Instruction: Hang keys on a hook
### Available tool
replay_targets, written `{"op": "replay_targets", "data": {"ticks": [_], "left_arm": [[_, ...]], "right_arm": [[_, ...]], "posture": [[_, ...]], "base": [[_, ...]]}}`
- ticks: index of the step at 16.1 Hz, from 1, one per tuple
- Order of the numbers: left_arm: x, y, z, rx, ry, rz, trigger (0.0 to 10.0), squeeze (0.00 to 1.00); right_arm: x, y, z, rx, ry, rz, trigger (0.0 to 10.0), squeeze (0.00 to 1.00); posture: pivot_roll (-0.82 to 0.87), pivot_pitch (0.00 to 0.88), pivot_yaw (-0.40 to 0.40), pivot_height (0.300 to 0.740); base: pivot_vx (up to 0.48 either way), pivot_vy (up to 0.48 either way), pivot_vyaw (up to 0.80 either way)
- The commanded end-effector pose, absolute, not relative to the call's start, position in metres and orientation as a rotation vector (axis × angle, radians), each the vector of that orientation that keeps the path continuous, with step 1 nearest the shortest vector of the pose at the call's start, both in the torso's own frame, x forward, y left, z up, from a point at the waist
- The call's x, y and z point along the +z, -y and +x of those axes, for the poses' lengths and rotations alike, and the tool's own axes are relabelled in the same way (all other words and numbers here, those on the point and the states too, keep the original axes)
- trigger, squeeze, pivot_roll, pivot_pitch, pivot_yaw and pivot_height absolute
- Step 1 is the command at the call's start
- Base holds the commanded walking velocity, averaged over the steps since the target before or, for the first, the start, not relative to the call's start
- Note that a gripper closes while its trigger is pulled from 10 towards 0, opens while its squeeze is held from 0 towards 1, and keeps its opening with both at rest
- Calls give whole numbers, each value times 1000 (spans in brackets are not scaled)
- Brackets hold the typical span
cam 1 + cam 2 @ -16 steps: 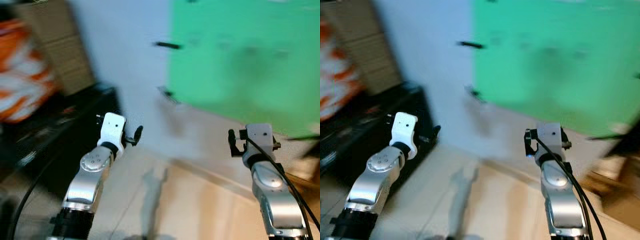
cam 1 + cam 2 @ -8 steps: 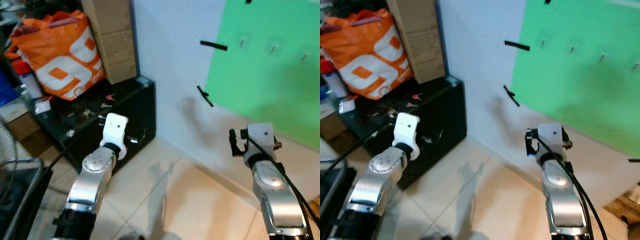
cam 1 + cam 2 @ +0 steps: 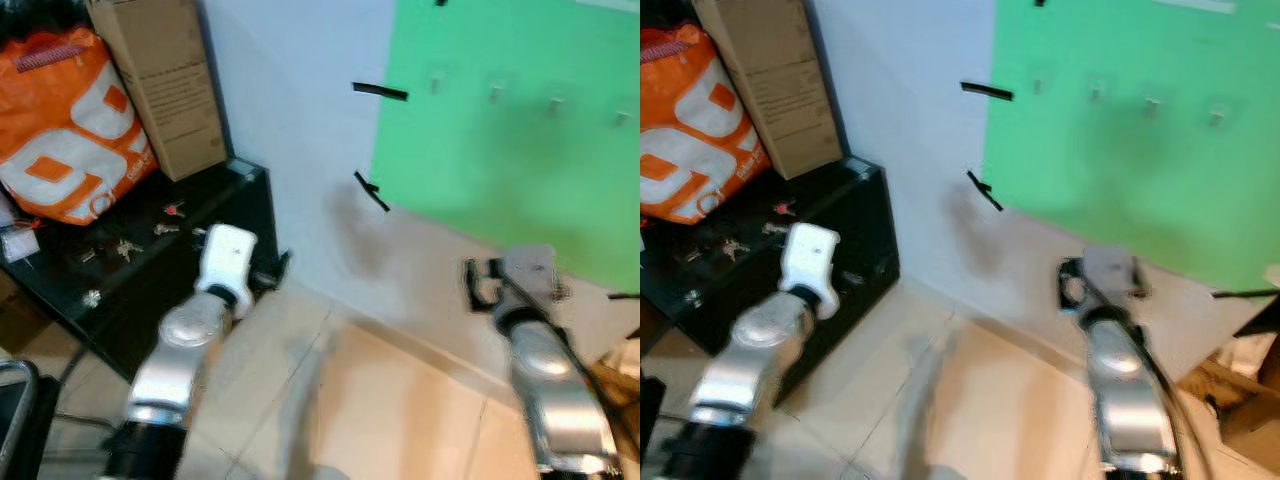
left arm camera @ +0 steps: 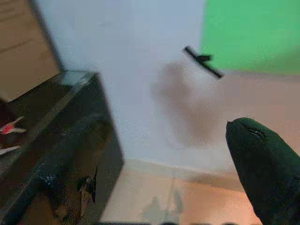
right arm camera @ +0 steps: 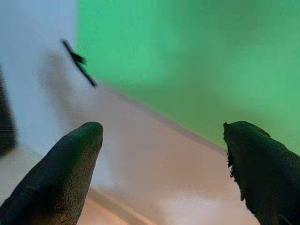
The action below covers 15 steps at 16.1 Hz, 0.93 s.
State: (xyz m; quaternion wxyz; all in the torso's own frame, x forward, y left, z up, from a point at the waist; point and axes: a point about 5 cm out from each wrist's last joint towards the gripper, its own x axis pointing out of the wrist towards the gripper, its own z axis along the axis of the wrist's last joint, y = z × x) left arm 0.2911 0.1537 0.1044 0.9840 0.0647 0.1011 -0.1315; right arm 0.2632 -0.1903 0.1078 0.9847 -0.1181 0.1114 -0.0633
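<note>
I see green panel (image 3: 510,130) w/ small hooks (image 3: 494,93) on wall. Black cabinet (image 3: 200,270), several keys (image 3: 124,248) mid-top (blurry). Right gripper (image 5: 164,173) fingers wide apart, empty. Left gripper (image 3: 272,272): can't tell.

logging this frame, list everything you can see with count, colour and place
small metal keys: several, silver and red, scattered on the cabinet top
low black cabinet: one, against the wall at left
orange and white bag: one, on the cabinet
brown cardboard box: one, upright beside the bag
green wall panel: one, bearing a row of small pale hooks
black tape strips: two, at the panel's left edge
left gripper: near the cabinet
right gripper: fingers open, facing the wall
</note>
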Motion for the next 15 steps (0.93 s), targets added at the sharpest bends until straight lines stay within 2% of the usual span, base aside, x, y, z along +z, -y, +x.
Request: {"op": "replay_targets", "data": {"ticks": [1,9,15], "left_arm": [[108,-149,292,-276,-190,124,10000,251],[105,-151,289,-278,-196,128,10000,259],[108,-156,291,-313,-196,169,10000,263]], "right_arm": [[108,199,262,-151,-232,-251,10000,1000],[107,197,263,-140,-234,-257,10000,1000],[99,190,260,-166,-237,-213,10000,1000]], "posture": [[-190,0,5,740],[-187,0,9,740],[-161,0,48,740]], "base": [[304,0,0],[322,0,0],[344,0,0]]}}
